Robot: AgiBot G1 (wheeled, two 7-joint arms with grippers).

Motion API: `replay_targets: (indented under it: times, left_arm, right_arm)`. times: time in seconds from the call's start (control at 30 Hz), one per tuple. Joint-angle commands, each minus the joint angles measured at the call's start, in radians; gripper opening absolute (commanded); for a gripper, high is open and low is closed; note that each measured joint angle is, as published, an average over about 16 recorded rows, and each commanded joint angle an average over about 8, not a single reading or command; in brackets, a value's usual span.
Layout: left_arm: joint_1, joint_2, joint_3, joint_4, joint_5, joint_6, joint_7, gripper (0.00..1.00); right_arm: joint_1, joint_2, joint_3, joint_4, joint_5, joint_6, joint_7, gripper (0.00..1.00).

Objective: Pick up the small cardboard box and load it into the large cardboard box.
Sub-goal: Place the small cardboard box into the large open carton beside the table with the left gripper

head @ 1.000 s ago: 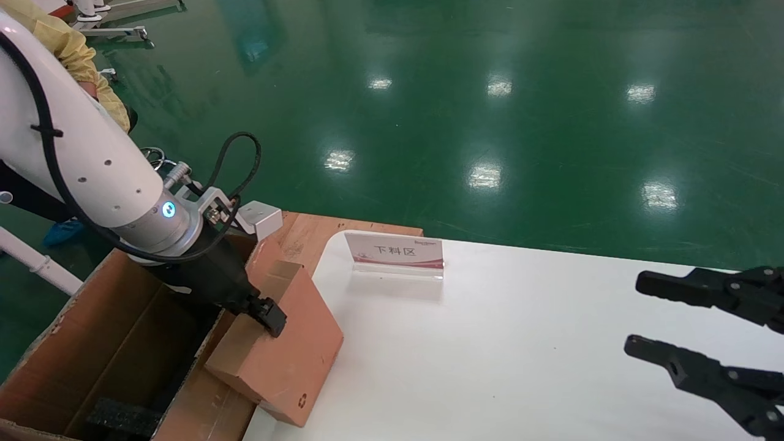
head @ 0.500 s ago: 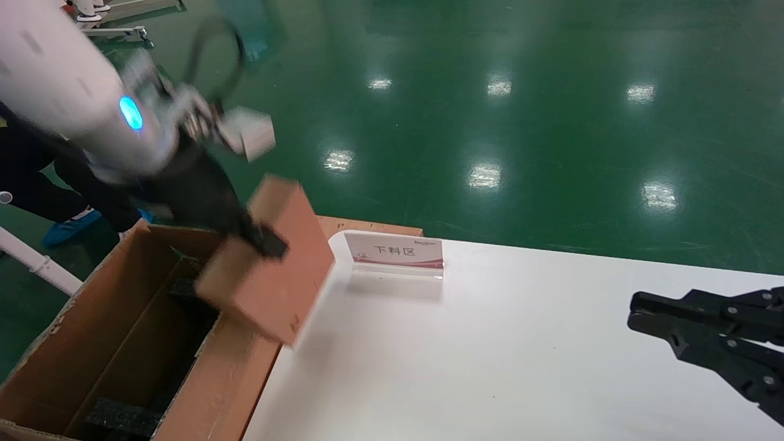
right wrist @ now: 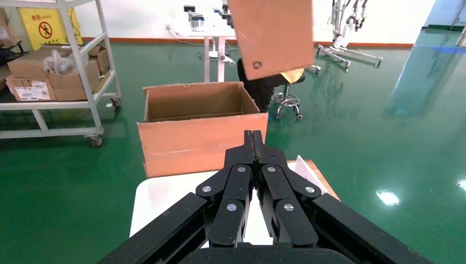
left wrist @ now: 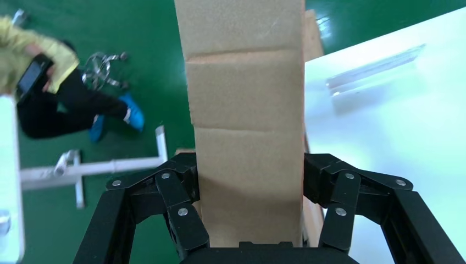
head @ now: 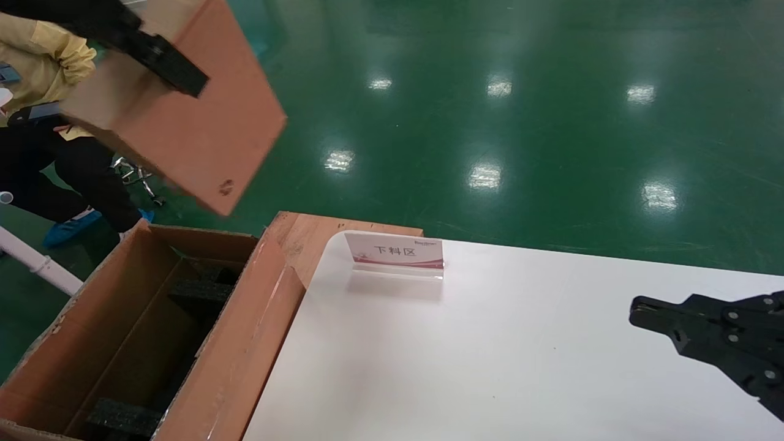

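The left pincer (left wrist: 248,220) clamps the small plain brown cardboard box (head: 184,116) high above the large flapped brown carton (head: 245,343) beside the white desk (head: 490,367). Carrying step; next, lower it inside. The right pincer (right wrist: 254,137) idles, clenched.

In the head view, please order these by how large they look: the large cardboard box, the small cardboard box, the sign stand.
1. large cardboard box
2. small cardboard box, held high near the camera, so it looks bigger than it is
3. sign stand
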Motion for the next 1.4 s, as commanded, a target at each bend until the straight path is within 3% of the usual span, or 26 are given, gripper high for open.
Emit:
replay_targets:
  times: [0.03,0.17,0.2,0.53,0.97,1.4]
  left_arm:
    - [-0.051,0.016,0.045,0.000,-0.021,0.015,-0.002,0.00]
    - [-0.091,0.008,0.136,-0.019,-0.059,0.028,-0.035,0.00]
    - [-0.094,0.005,0.154,-0.021,-0.064,0.028,-0.039,0.00]
    - [-0.104,-0.097,0.258,-0.033,-0.062,0.022,-0.052,0.00]
    - [-0.095,-0.302,0.190,-0.043,0.075,0.024,0.038,0.00]
    - [-0.082,-0.419,0.172,-0.046,0.125,0.028,0.119,0.00]
  right_arm:
    - [0.000,0.000,0.000,0.000,0.000,0.000,0.000,0.48]
    - [0.000,0.000,0.000,0.000,0.000,0.000,0.000,0.97]
    - [0.000,0.000,0.000,0.000,0.000,0.000,0.000,1.00]
    - [0.000,0.000,-0.001,0.000,0.001,0.000,-0.001,1.00]
    - [0.000,0.001,-0.002,0.000,0.001,0.001,-0.001,1.00]
    - [0.001,0.001,-0.003,0.000,0.002,0.001,-0.001,1.00]
